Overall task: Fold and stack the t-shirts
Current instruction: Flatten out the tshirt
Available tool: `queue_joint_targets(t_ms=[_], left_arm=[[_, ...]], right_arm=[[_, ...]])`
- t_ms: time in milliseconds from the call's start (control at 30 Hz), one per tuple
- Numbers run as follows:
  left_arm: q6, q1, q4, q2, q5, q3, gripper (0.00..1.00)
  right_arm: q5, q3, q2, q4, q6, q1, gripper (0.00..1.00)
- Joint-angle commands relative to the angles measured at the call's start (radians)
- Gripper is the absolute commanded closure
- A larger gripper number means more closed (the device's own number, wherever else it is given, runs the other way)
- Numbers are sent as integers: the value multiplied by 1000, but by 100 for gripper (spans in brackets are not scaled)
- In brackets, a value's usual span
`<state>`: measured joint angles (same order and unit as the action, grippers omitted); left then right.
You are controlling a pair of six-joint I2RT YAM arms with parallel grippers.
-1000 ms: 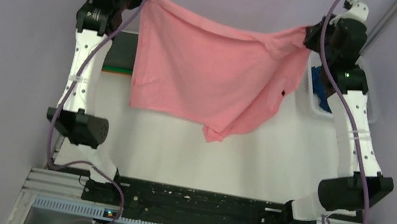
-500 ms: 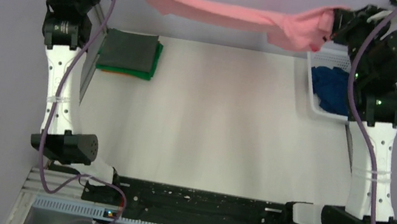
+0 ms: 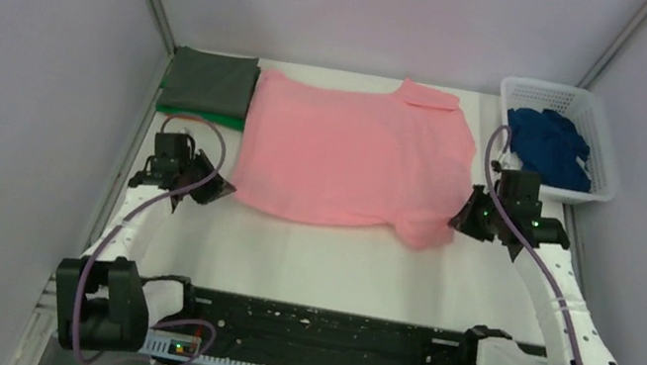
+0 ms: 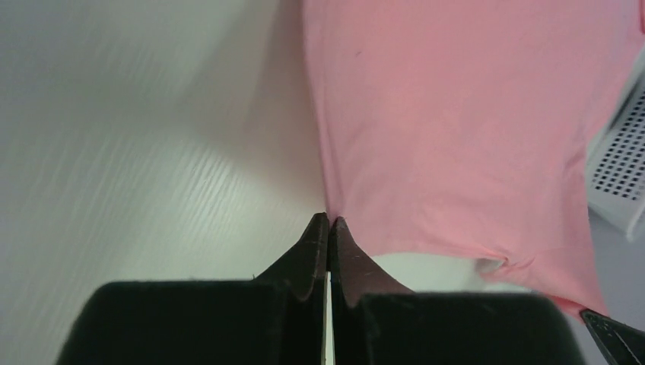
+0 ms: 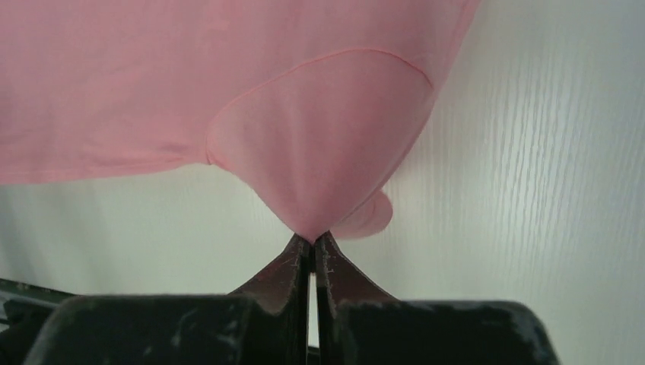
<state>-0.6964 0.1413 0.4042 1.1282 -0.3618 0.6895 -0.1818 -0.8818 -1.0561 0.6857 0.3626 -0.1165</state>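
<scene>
Left pincer (image 4: 328, 220): fingers pressed together, no gap showing, tips nipping the near-left corner of the pink t-shirt (image 3: 344, 156). Right pincer (image 5: 312, 237): likewise closed, a fold of pink cloth drawn to a point between its tips, at what looks like the near-right sleeve. Both pincers are still in the air, at the near edge of the garment, one at each end. The pink t-shirt is still being laid on the table (image 3: 335, 265), its near edge held up, fairly flat and central, long side across the table, with a second sleeve poking out at the far right. A slight ridge and a small tuck show near the right pincer; the rest is smooth. Just beside its left edge, at the far-left corner, a folded grey t-shirt (image 3: 210, 80) sits on a green t-shirt (image 3: 201, 114). At the far right, the white basket (image 3: 562, 88) holds a crumpled dark blue t-shirt (image 3: 547, 147). Judgement: lay-out step is nearly done and folding has not begun. Next move calls for letting go of both corners without dragging the cloth, then regripping for the first fold; the bunched right sleeve probably needs flattening first.
</scene>
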Motion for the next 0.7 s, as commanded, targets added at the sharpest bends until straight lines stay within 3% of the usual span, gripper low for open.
queue_joint_targets(t_ms=[0,100,167,200,233,333,367,400,433,533,667], left_arm=[[42,1,14,-68,104,-38,100],[56,1,112,-67,172,-41,100],[57,1,174,-85,221,-43,99],[56,1,205,-105,242,-43,88],[54,1,230,-130,263,-41,80],[25,1,295,-222,272,-23,58],[15,1,322,-259,281,-10,43],[11,1,347,-297,292,5,13],[5,1,376,-339,310,22,3],[-3,0,429,-447,350,65,1],[0,1,395,-514,240,79,1]], right_arm=[[50,54,38,124,9,6,96],[73,121,37,144,22,7,83],[73,128,47,160,37,6,59],[83,124,54,166,40,7,45],[102,118,67,172,43,6,37],[190,81,111,205,50,6,21],[218,67,129,215,49,6,17],[235,55,148,217,49,6,13],[244,46,164,218,48,6,12],[223,33,205,199,40,6,10],[100,53,223,131,7,7,7]])
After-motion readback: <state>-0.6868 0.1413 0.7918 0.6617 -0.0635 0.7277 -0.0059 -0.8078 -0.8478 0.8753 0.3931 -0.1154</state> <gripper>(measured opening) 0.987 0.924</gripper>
